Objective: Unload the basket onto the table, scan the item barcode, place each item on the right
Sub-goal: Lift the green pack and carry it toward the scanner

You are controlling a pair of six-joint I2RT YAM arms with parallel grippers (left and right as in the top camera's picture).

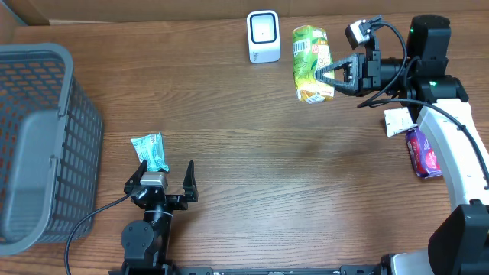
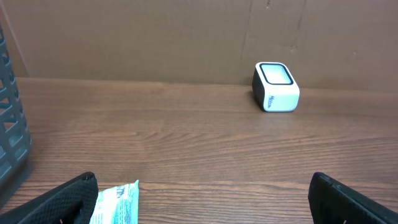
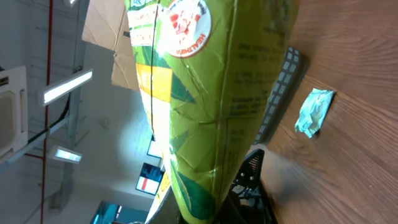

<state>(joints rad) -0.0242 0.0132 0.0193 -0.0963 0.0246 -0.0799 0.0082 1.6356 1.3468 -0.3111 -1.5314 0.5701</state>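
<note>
Overhead: right gripper (image 1: 319, 74) pinches green bag (image 1: 308, 50) beside scanner (image 1: 263, 36); left gripper (image 1: 166, 166) spread, open tabletop (image 1: 290, 168) between them.

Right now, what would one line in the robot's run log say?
right gripper: shut on green snack bag, raised near scanner | left gripper: open, by teal packet

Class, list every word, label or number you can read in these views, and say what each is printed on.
"HEALTHIER": on the red round badge of the green snack bag, right wrist view.
The bag's other print: blurred.
Blue mark on the white scanner: too small to read.
Print on the teal packet and the purple packet: unreadable.
</note>
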